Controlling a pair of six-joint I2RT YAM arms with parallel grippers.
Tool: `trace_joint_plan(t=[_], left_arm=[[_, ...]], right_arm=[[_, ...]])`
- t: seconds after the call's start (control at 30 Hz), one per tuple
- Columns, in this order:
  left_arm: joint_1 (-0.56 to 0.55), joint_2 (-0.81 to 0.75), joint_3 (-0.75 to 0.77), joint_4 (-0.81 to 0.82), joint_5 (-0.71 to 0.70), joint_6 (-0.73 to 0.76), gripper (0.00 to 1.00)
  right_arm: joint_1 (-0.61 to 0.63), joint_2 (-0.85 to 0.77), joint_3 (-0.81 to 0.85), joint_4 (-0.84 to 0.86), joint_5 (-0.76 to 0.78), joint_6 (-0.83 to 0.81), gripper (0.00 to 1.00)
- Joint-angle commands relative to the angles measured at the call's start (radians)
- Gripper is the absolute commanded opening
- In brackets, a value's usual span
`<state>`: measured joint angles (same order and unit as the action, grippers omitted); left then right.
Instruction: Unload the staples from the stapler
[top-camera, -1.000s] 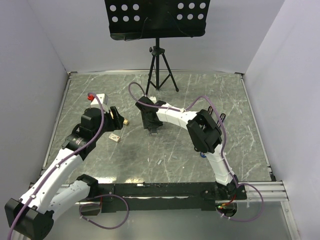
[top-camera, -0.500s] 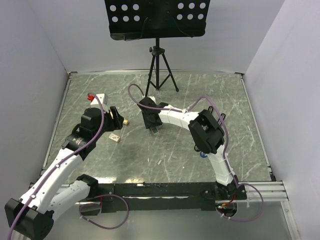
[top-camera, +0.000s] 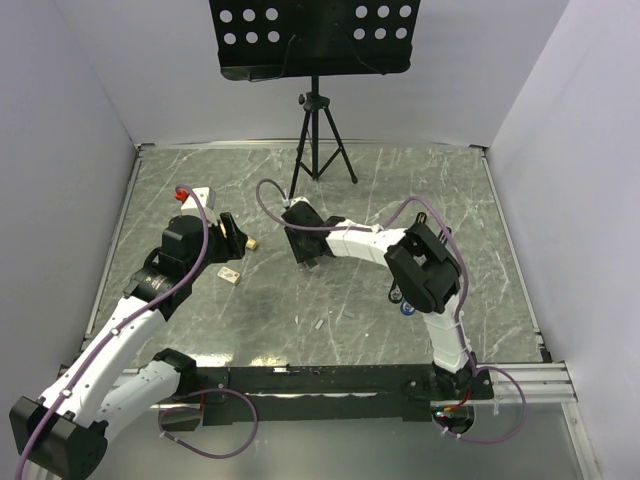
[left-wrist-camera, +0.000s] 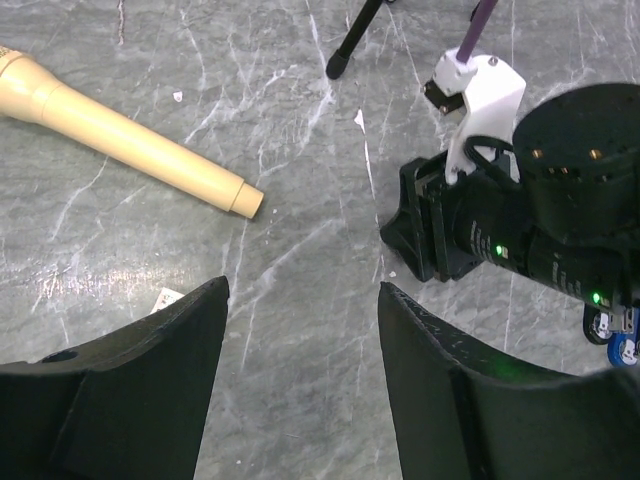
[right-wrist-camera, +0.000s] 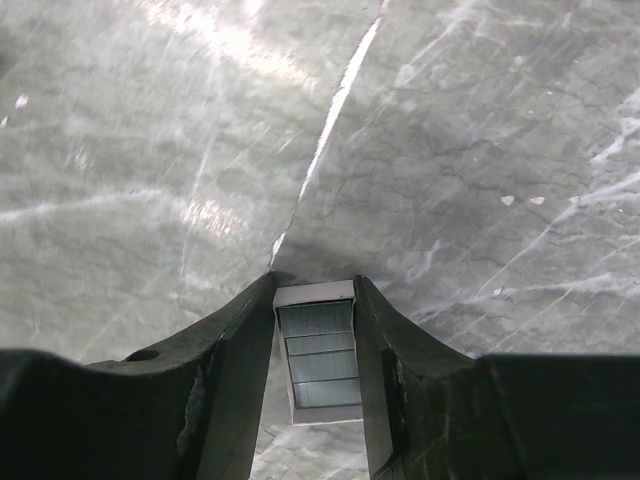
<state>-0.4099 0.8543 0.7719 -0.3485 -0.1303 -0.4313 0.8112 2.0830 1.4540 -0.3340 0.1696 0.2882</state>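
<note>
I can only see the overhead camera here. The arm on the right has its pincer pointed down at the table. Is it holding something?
Observer: Yes. The right wrist camera shows the right pincer clamped on a small grey ribbed block between its fingers.
Operator: And the other arm's pincer?
Observer: The left pincer is open, with nothing between its fingers.
Operator: What is that tan speck beside it?
Observer: In the left wrist camera it looks to be the tip of a long beige cylinder that steps down to a narrower end.
</note>
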Motion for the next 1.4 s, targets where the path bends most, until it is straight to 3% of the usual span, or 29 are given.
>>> trace_joint_plan(t=[0.0,0.47,0.6,0.8,1.07,1.2,1.37], left_arm=[[-0.001,-0.003,0.007,0.022,-0.023,0.006,0.66],[0.0,-0.02,0.015,-0.007,-0.115,-0.007,0.65],[-0.001,-0.06,0.007,0.0,-0.149,-0.012,0.66],[0.0,-0.139,-0.009,0.02,-0.186,-0.012,0.68],[0.0,-0.181,-0.017,0.034,-0.183,-0.009,0.69],[-0.001,-0.175,-0.013,0.031,-0.17,-0.003,0.69],[-0.001,-0.184,-0.019,0.039,-0.146,-0.001,0.69]], right_arm=[[0.058,-0.037,-0.079,-0.01,-0.097,-0.063,0.43],[0.16,-0.129,-0.193,0.056,-0.165,-0.116,0.42],[0.16,-0.184,-0.204,0.05,-0.154,-0.089,0.54],[0.146,-0.277,-0.176,-0.042,-0.138,-0.002,0.64],[0.132,-0.356,-0.158,-0.463,0.076,0.422,0.65],[0.134,-0.396,-0.21,-0.591,0.093,0.668,0.65],[0.135,-0.414,-0.265,-0.657,0.041,0.845,0.65]])
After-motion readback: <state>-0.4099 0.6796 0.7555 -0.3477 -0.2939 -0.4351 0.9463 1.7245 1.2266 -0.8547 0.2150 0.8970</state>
